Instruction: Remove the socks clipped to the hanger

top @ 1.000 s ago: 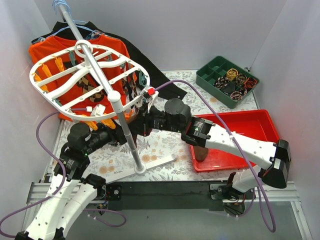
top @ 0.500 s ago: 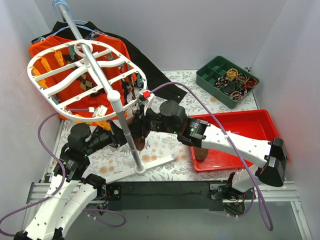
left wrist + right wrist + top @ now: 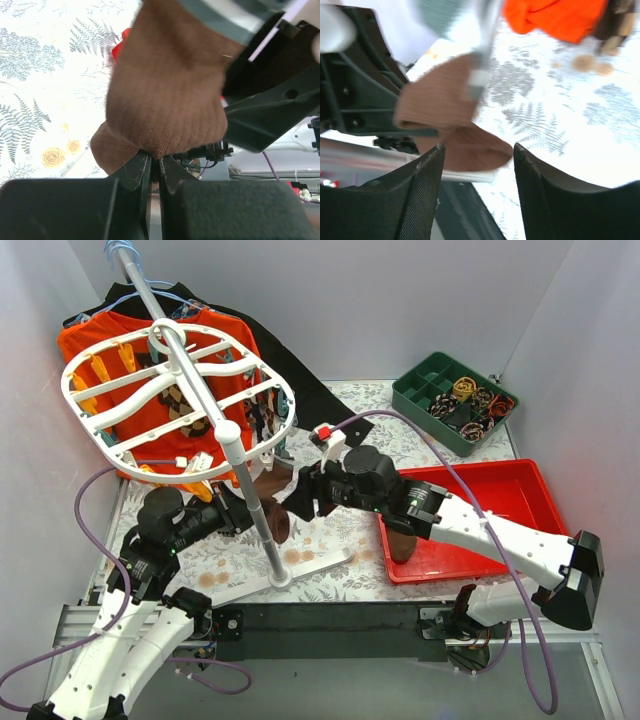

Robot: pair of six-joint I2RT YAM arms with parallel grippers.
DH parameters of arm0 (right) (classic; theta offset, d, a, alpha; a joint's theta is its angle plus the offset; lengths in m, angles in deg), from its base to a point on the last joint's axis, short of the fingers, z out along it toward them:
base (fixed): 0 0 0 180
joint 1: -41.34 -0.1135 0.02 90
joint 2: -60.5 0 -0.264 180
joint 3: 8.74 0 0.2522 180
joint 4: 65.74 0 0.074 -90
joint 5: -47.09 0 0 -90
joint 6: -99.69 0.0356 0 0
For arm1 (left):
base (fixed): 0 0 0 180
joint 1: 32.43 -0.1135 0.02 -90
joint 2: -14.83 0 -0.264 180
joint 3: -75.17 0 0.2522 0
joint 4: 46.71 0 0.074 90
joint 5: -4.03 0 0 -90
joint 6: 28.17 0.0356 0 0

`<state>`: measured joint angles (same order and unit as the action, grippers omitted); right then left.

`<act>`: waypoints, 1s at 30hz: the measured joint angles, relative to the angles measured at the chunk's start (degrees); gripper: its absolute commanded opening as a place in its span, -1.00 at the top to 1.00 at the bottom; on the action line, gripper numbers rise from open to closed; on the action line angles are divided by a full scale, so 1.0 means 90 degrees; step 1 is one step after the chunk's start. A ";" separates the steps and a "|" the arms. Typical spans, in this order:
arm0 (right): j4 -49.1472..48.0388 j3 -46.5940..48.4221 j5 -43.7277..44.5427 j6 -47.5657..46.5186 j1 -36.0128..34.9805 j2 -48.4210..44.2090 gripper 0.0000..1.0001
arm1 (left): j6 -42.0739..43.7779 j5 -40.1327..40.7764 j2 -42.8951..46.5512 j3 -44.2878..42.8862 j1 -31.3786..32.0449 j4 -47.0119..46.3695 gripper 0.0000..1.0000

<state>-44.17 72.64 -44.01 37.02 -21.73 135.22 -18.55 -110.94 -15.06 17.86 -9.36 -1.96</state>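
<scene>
Brown sock (image 3: 165, 100) hangs below the hanger (image 3: 215, 333), right beside the pole (image 3: 252, 500), and that pole stands between the two arms. Orange shirt (image 3: 95, 340) sits far left behind the rack, red tray (image 3: 520, 490) off to the right. Left gripper (image 3: 155, 167) is pinched tight on the sock's middle. Right gripper (image 3: 477, 152) faces it, jaws wide apart, with the sock just ahead of them.

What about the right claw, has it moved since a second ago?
Yes. The right claw slid to the right, away from the white pole and closer to the red tray.
</scene>
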 measured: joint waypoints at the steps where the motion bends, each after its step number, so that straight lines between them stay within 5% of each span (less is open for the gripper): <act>1: 0.0080 -0.0049 0.0063 -0.0051 0.0063 -0.0109 -0.29 | 0.0000 0.0041 -0.0010 0.0000 0.0000 0.0000 1.00; 10: 0.0282 0.0240 0.0177 -0.0702 0.0287 -0.0440 -0.43 | 0.0056 0.0163 -0.0228 0.0000 0.0000 -0.0019 1.00; 30: 0.0257 0.2035 0.0211 -0.1936 0.0284 0.0245 -0.41 | 0.0291 -0.0185 -0.0466 -0.0090 0.0000 -0.0299 1.00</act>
<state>-41.85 90.95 -42.11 19.60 -19.17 137.42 -15.92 -112.60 -19.26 17.06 -9.36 -4.65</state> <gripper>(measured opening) 0.719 0.029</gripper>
